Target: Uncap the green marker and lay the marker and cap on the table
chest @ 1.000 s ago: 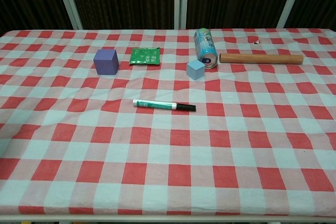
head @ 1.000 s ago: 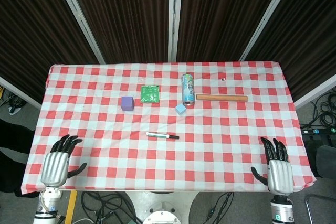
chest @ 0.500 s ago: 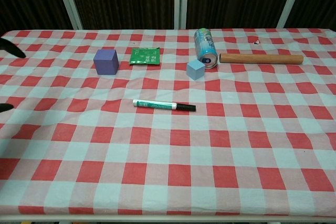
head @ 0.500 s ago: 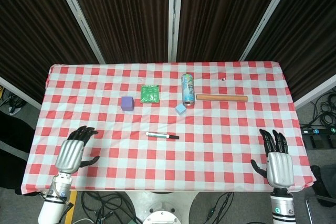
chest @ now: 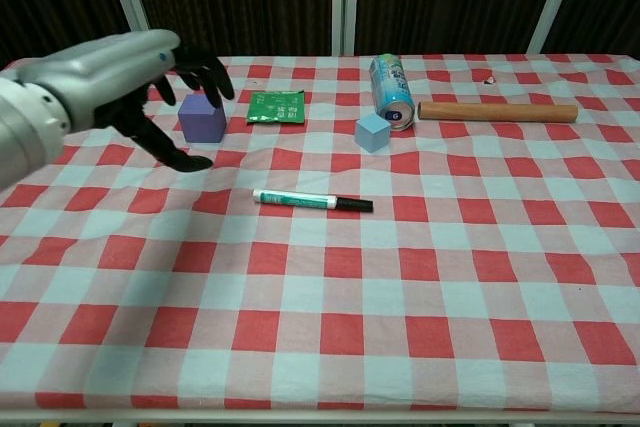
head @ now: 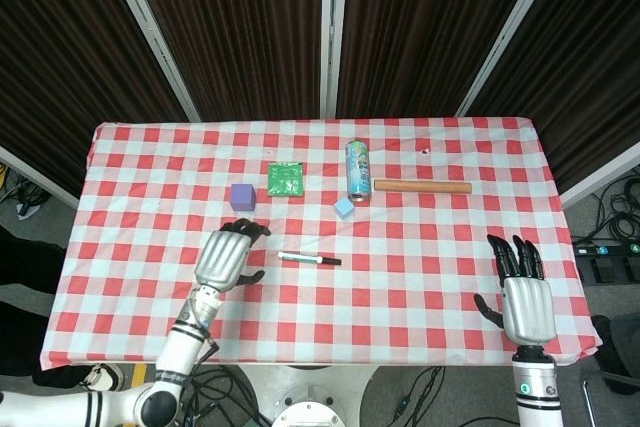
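The green marker (head: 308, 260) (chest: 311, 201) lies flat at the table's middle, white body with green label to the left, black cap pointing right. My left hand (head: 226, 254) (chest: 130, 82) hovers open just left of the marker, fingers spread and pointing toward the far side, not touching it. My right hand (head: 523, 297) is open near the table's front right corner, far from the marker; the chest view does not show it.
Behind the marker stand a purple cube (head: 242, 196) (chest: 202, 118), a green packet (head: 285, 179) (chest: 276, 107), a small light-blue cube (head: 344, 209) (chest: 373, 133), a lying can (head: 358, 170) (chest: 391, 90) and a wooden rod (head: 422, 186) (chest: 497, 111). The red-checked cloth (head: 400, 277) covers the table.
My left hand has swung from the front left corner inward and forward to just left of the marker, entering the chest view. The right hand crept slightly forward.
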### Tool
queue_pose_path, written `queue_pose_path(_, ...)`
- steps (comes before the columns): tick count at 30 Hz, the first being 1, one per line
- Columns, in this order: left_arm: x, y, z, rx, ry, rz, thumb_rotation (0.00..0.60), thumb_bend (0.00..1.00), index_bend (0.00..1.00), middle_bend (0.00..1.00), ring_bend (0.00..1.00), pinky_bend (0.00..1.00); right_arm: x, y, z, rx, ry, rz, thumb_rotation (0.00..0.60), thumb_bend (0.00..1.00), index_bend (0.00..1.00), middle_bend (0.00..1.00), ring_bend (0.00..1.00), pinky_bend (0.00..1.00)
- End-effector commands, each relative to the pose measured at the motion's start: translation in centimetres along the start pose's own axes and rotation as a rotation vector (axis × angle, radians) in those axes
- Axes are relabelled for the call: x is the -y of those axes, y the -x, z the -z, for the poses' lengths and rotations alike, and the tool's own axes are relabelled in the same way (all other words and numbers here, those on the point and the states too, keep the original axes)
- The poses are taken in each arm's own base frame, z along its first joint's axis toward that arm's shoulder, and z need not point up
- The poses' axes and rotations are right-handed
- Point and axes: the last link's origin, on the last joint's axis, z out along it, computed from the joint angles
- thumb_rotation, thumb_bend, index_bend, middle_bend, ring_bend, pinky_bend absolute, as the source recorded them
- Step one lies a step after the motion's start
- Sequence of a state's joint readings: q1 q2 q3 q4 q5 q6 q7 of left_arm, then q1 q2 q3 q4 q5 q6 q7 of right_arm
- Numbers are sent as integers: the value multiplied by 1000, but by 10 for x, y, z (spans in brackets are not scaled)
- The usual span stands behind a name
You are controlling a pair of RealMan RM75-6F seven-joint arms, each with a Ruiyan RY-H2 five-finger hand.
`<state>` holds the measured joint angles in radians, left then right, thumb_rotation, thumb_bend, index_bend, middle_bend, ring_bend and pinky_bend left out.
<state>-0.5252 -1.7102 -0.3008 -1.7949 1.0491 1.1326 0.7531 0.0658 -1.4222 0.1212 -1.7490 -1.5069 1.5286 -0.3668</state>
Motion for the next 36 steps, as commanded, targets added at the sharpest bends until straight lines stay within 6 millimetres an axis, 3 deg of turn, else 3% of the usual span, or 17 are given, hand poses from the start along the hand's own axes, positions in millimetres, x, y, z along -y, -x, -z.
queue_pose_path(1, -29, 20, -28, 81, 24, -5, 600, 196, 322, 320, 248, 336, -3, -2, 0, -8, 9, 4, 600, 64, 92, 135, 0, 13)
queue_pose_path(9, -42, 50, -47, 137, 13, -25, 600, 236, 374, 359, 327, 400, -9, -4, 0, -4, 28, 5, 600, 64, 92, 136, 0, 13)
queue_pose_path(19, -31, 70, -58, 158, -15, -127, 600, 273, 433, 408, 370, 443, -9, 1, 0, 12, 34, 5, 600, 64, 92, 135, 0, 13)
queue_pose_path(36, -39, 75, -72, 122, -25, -297, 600, 303, 474, 478, 428, 496, -17, 8, -1, 29, 51, -5, 600, 64, 92, 135, 0, 13)
